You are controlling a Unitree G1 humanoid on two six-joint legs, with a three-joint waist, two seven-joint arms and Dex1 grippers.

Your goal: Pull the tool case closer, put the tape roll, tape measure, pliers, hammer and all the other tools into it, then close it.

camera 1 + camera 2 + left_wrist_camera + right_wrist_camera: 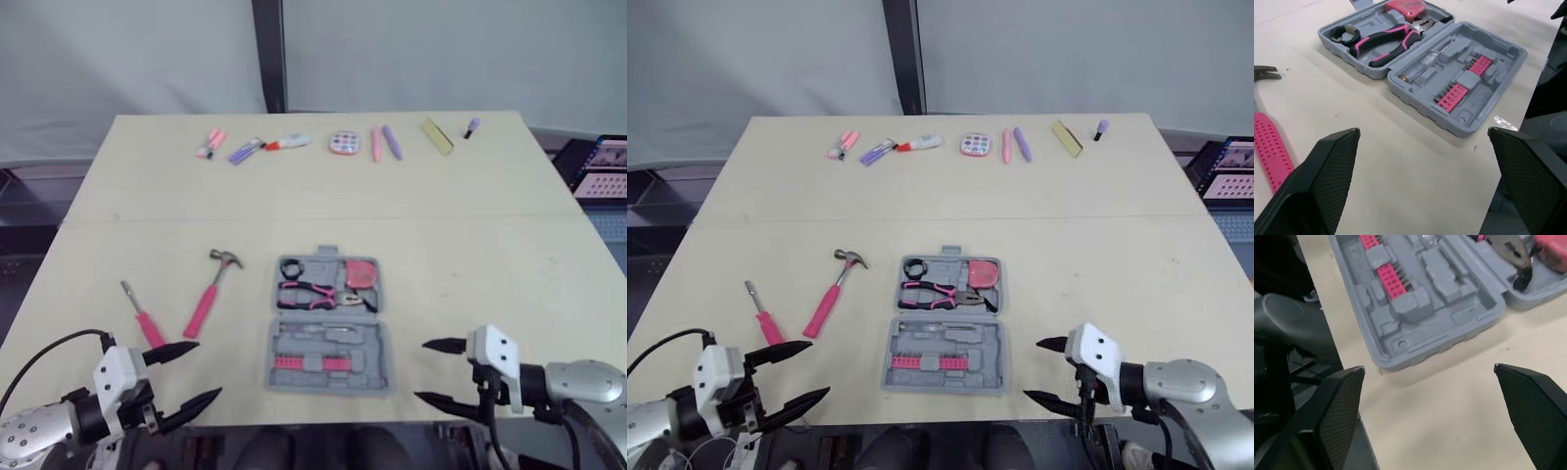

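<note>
Near the table's front edge: case (328,318), lying open and flat, between the two tools and touching neither.
Case axis: hinge runs left to right, one half far and one half near; handle (326,251) on the far edge.
Far half: tape roll (291,267) at left, tape measure (362,273) at right, pliers (318,295) lying across in front of both, nose to the right.
Near half: row of pink bits (313,362); slim tester (328,336) along the hinge side.
Hammer (211,294): on bare table left of the case, head far and right, pink grip slanting near-left.
Screwdriver (143,315): left of the hammer, shaft pointing far-left, pink grip just beside the left tool.
Left tool (207,369): fingers spread wide, holding nothing, at the front edge left of the case.
Right tool (422,370): fingers spread wide, holding nothing, right of the case.
Table (490,255): pale top; row of small items (333,144) along the far side.
Room: grey curtain (147,59) behind; screen (600,168) at far right.
</note>
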